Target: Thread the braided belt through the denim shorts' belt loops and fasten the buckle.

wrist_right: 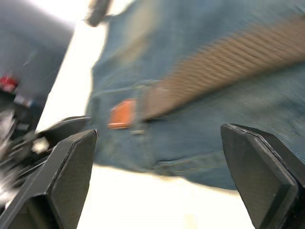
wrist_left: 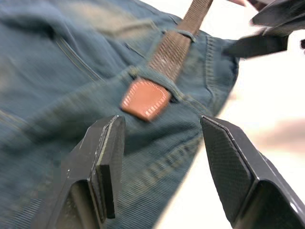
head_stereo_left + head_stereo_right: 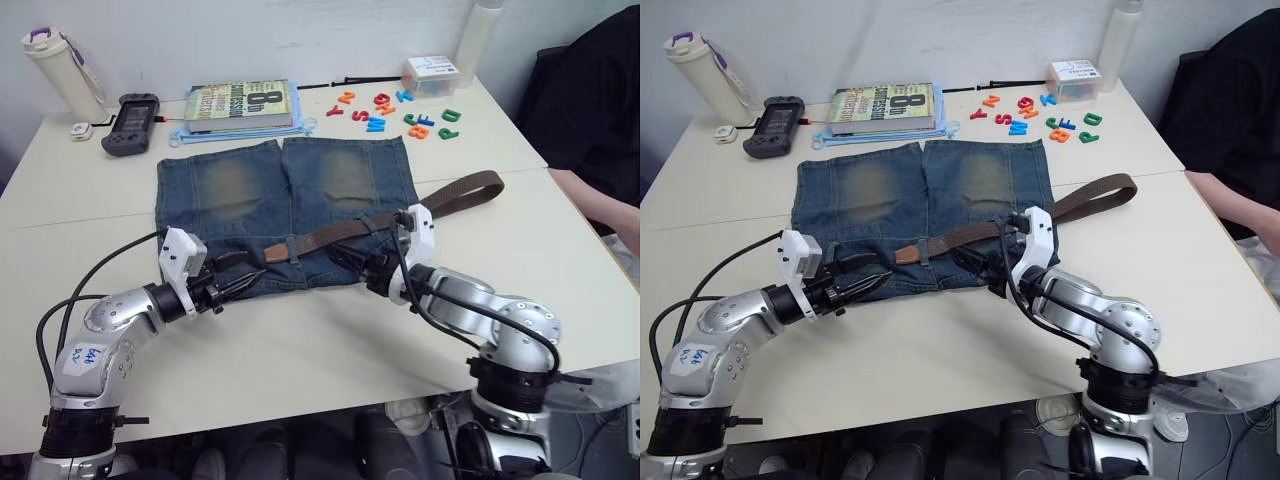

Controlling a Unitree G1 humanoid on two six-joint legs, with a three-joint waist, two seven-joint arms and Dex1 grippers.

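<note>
The right gripper has its black fingers spread wide, the left only partly open, and both hold nothing. In the left wrist view the left gripper (image 2: pixel 162 167) frames the tan leather tip (image 2: pixel 144 98) of the braided belt (image 3: pixel 400 218), which lies just ahead of its fingertips (image 2: pixel 106 157), apart from them. The right gripper (image 1: pixel 157 176) hovers over the waistband of the denim shorts (image 3: pixel 285 205), its two pads (image 1: pixel 71 171) well apart, the belt strap running across just beyond them.

The shorts lie flat on the white table (image 3: pixel 300 350), waistband towards the fingers, legs pointing away. The belt passes under at least two belt loops (image 2: pixel 177 34) between the two grippers, its tip poking out of the loop nearest the left gripper. From the right gripper the rest of the strap runs off the shorts and curls back on the bare table beyond that gripper. I cannot make out the buckle.

Beyond the shorts, far from both grippers, sit a book (image 3: pixel 243 105) on a blue folder, a black handheld device (image 3: pixel 132 124), a white bottle (image 3: pixel 62 68) with a purple loop, scattered colourful plastic letters (image 3: pixel 400 112), and a small clear box (image 3: pixel 432 75); I cannot tell what is in it. A person's arm (image 3: pixel 595 205) rests at the table edge outside the right gripper.
</note>
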